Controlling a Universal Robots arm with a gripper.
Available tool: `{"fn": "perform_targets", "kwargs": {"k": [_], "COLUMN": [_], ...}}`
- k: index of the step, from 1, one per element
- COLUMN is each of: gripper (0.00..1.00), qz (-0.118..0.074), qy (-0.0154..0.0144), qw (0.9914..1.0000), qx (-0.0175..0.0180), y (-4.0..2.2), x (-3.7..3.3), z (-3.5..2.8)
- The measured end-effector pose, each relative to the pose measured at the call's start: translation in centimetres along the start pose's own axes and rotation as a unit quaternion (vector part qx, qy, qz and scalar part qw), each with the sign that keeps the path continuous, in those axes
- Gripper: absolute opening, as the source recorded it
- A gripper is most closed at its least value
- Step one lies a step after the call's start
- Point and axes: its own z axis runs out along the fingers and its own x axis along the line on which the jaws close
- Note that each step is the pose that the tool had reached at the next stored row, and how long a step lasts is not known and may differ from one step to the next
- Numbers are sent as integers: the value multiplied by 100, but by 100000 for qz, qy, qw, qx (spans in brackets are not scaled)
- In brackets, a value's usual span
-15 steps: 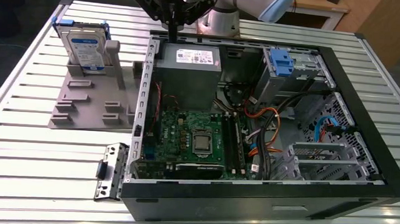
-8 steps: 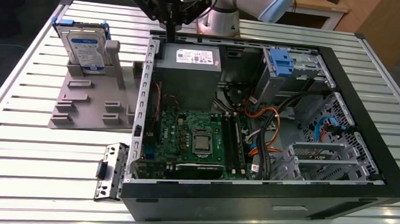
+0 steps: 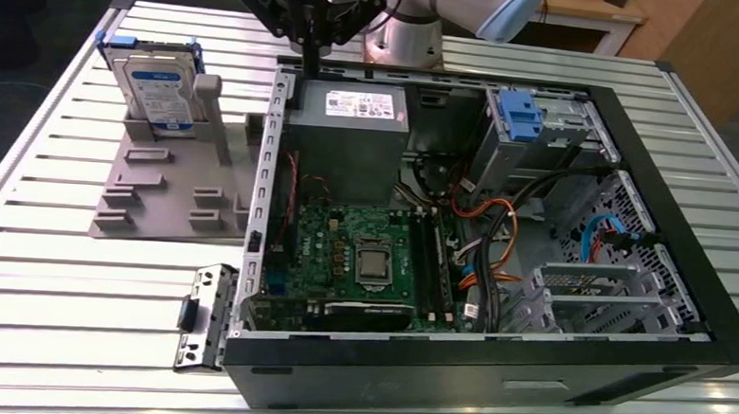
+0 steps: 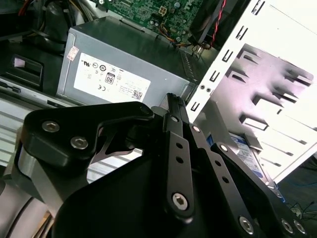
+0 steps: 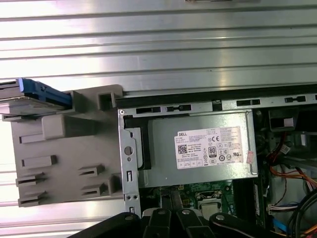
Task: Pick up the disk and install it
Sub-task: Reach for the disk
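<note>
The disk (image 3: 158,87), silver with a white-and-blue label in a blue carrier, stands upright in a grey holder (image 3: 169,182) at the exterior view's left, beside the open computer case. It shows edge-on in the first wrist view (image 5: 37,93), and a corner of it shows in the second wrist view (image 4: 249,151). My gripper (image 3: 312,60) hangs above the case's rear edge, over the power supply and to the right of the disk. Its black fingers (image 4: 173,106) lie together with nothing between them.
The open case (image 3: 688,281) lies on a slatted metal table (image 3: 62,276). Inside it are a grey power supply (image 3: 346,135), a green motherboard (image 3: 354,258), loose cables and a blue-fronted drive cage (image 3: 526,120). A small metal bracket (image 3: 205,317) lies by the case's front left corner.
</note>
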Motion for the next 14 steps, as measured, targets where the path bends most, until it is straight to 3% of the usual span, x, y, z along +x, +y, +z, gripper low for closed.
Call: {"fn": "perform_targets", "kwargs": {"k": [14], "gripper": [10], "qz": [-2], "qy": [0], "qw": [100000], "qx": [1], "y": [-5], "x": [72], "z": [-2]}}
